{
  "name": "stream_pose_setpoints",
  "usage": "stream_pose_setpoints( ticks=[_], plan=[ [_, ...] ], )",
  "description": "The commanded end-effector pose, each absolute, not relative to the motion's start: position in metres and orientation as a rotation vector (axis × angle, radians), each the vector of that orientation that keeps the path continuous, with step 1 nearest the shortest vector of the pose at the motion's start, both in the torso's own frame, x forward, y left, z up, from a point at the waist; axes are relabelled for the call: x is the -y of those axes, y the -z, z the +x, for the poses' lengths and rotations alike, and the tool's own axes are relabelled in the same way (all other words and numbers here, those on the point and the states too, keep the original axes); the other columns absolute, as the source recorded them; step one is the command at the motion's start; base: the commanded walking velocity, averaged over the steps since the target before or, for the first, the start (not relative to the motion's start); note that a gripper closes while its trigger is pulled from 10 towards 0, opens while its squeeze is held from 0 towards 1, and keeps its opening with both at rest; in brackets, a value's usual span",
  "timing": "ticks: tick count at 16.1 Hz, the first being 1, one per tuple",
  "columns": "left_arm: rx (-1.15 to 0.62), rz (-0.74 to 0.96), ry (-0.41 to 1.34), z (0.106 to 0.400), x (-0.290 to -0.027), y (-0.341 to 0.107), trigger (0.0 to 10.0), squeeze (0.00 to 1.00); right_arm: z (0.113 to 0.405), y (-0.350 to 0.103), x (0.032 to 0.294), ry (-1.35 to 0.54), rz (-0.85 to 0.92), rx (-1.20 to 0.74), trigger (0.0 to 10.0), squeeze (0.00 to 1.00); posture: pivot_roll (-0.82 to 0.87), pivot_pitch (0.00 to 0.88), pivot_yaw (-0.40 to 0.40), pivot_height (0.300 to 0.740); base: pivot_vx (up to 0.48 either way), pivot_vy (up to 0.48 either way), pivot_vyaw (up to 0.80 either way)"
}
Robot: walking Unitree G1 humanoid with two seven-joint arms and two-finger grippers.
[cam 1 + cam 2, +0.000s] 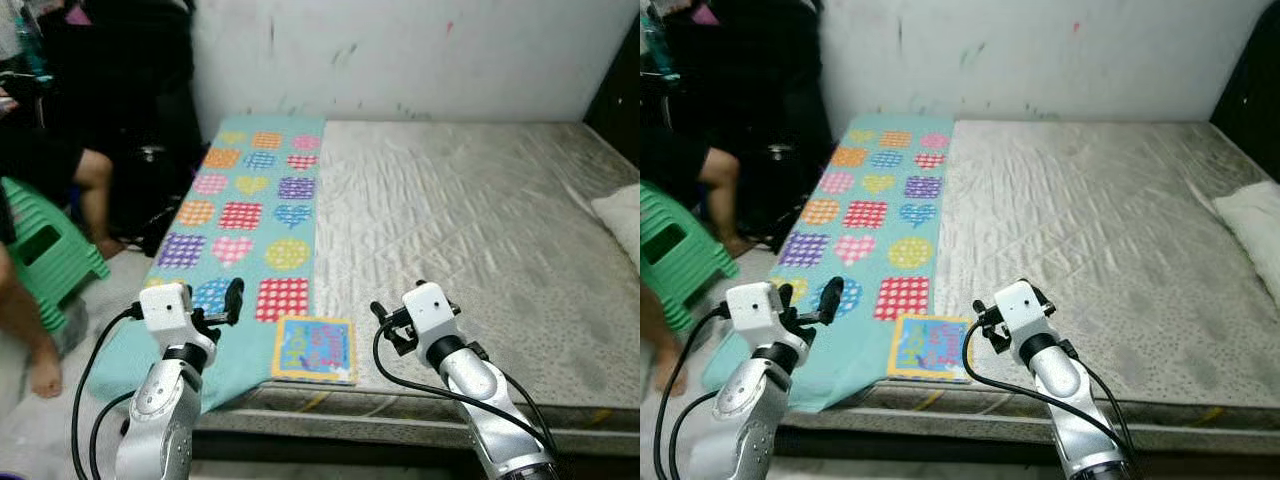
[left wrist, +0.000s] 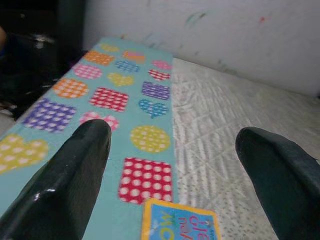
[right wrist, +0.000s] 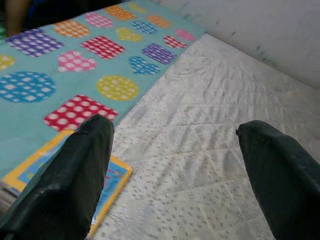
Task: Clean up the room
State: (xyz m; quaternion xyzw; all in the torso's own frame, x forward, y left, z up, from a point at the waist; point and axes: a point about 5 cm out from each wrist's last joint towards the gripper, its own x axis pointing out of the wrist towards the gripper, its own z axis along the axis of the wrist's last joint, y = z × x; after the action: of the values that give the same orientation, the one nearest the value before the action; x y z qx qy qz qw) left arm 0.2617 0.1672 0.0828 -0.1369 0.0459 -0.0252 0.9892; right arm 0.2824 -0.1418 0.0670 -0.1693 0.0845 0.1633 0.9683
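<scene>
- The book, a flat picture book with a yellow border and a blue cover, lies at the near edge of the bed, between our two grippers; its left part rests on the patterned blanket and its right part on the bare mattress.
- The blanket is teal with dotted hearts, squares and circles; it runs in a long strip along the left side of the mattress, from the wall to the near edge, where it hangs over.
- Our left gripper hovers above the near end of the blanket, just left of the book; its fingers stand wide apart and hold nothing.
- Our right gripper hovers over the bare mattress just right of the book; its fingers are likewise spread wide and empty.
- A white pillow lies at the right edge of the mattress, well apart from the book.
- On the floor to the left stands a green stool, with a person's bare leg in front of it.
</scene>
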Motion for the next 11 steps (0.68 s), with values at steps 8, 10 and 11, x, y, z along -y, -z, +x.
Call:
stream_pose_setpoints(
  ticks=[8, 10, 11],
  plan=[
    [-0.086, -0.245, 0.083, 0.2639, -0.1609, -0.0873, 10.0, 0.00, 0.2840, -0.0704, 0.1468, -0.320, -0.356, -0.159, 10.0, 0.00, -0.19, 0.000, 0.043, 0.740, 0.401, 0.000, 0.00],
    [-0.097, -0.240, 0.081, 0.2640, -0.1608, -0.0860, 10.0, 0.00, 0.2830, -0.0700, 0.1478, -0.320, -0.358, -0.160, 10.0, 0.00, -0.19, 0.002, 0.042, 0.740, 0.120, 0.000, 0.00],
    [-0.127, -0.229, 0.059, 0.2646, -0.1621, -0.0825, 10.0, 0.00, 0.2818, -0.0695, 0.1489, -0.321, -0.359, -0.162, 10.0, 0.00, -0.19, 0.002, 0.042, 0.740, 0.000, 0.000, 0.00]
  ],
)
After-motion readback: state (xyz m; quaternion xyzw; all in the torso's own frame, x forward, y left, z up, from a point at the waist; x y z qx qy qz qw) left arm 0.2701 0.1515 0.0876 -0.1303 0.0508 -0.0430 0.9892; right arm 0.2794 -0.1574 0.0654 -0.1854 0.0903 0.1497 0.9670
